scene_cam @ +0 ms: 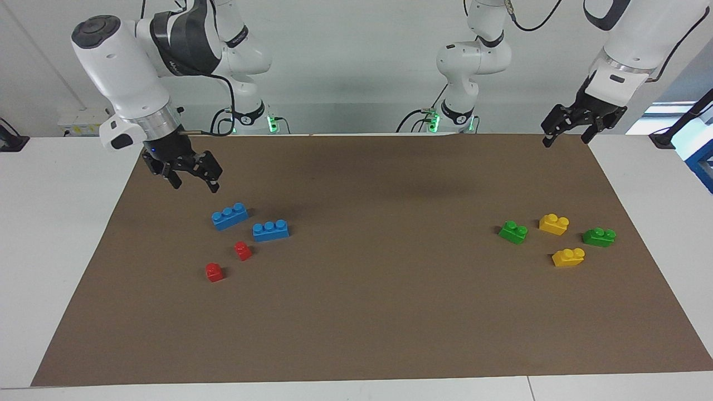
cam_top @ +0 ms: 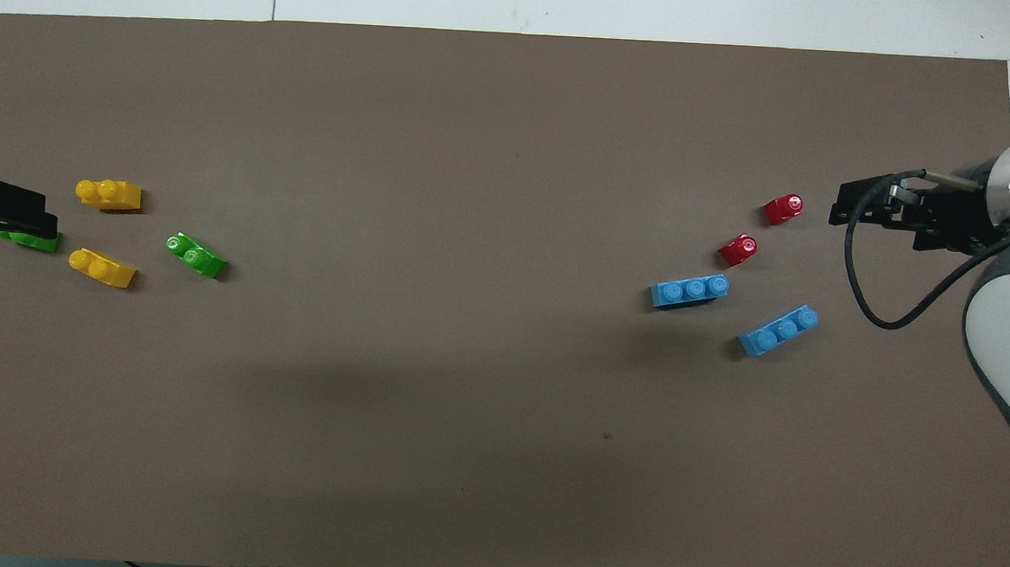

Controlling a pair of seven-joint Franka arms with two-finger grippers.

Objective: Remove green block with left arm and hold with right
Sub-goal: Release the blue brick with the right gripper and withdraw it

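Note:
The bright green block [scene_cam: 513,231] [cam_top: 196,255] lies on the brown mat, toward the left arm's end of the table, with nothing touching it. My left gripper [scene_cam: 567,139] [cam_top: 42,218] hangs open and empty in the air, well above the mat and apart from the block. In the overhead view it partly covers the darker green brick [scene_cam: 599,236] [cam_top: 27,241]. My right gripper [scene_cam: 195,184] [cam_top: 839,211], with a cable loop at its wrist, hangs open and empty above the mat near the blue bricks.
Two yellow bricks [scene_cam: 553,223] [scene_cam: 568,257] lie beside the green ones. Two blue bricks [scene_cam: 229,216] [scene_cam: 270,230] and two small red bricks [scene_cam: 243,250] [scene_cam: 214,272] lie toward the right arm's end. The brown mat [scene_cam: 367,312] covers the table's middle.

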